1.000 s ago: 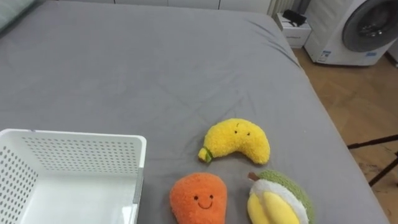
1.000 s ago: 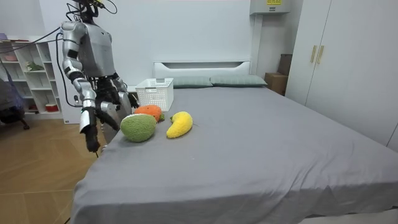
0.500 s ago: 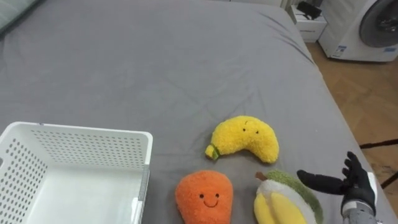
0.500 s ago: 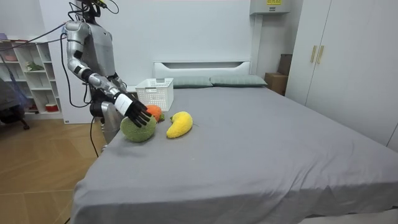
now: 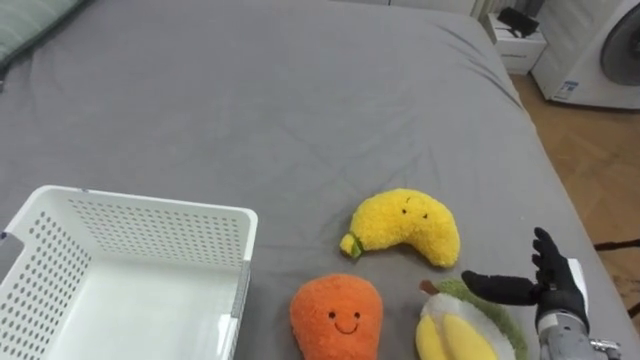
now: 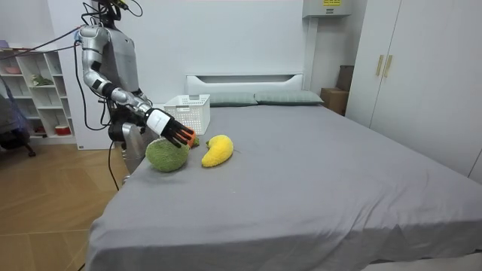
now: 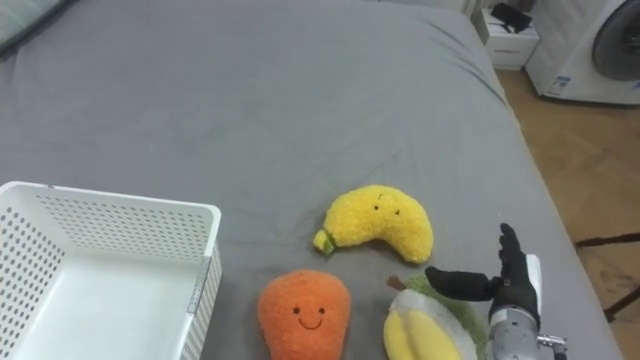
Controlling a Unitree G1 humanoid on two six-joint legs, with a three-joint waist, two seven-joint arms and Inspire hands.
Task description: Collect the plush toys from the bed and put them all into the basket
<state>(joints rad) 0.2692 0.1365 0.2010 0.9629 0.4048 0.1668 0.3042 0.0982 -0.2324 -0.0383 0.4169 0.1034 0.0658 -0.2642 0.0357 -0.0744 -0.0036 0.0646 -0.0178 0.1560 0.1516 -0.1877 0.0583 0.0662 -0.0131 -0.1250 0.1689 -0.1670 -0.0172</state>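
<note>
Three plush toys lie on the grey bed [image 5: 250,100] near its front right corner. A yellow banana plush [image 5: 405,225] is farthest from me. An orange plush with a smiling face [image 5: 337,318] lies in front of it. To its right is a green plush with a yellow inside [image 5: 465,325]. My right hand [image 5: 548,292] comes in from the lower right, open, its fingers straight and spread, its thumb reaching over the green plush's top. In the room view the right hand [image 6: 173,134] hovers just above the green plush [image 6: 167,154].
A white perforated basket [image 5: 150,203] stands on the bed at my lower left, with nothing in it. The bed's right edge drops to a wooden floor [image 5: 590,150], where a white washing machine [image 5: 600,50] stands. I stand at the bed's side by its corner.
My right arm has swung up from hanging by my side, and the hand has reached over the green plush. The eye view has shifted a little.
</note>
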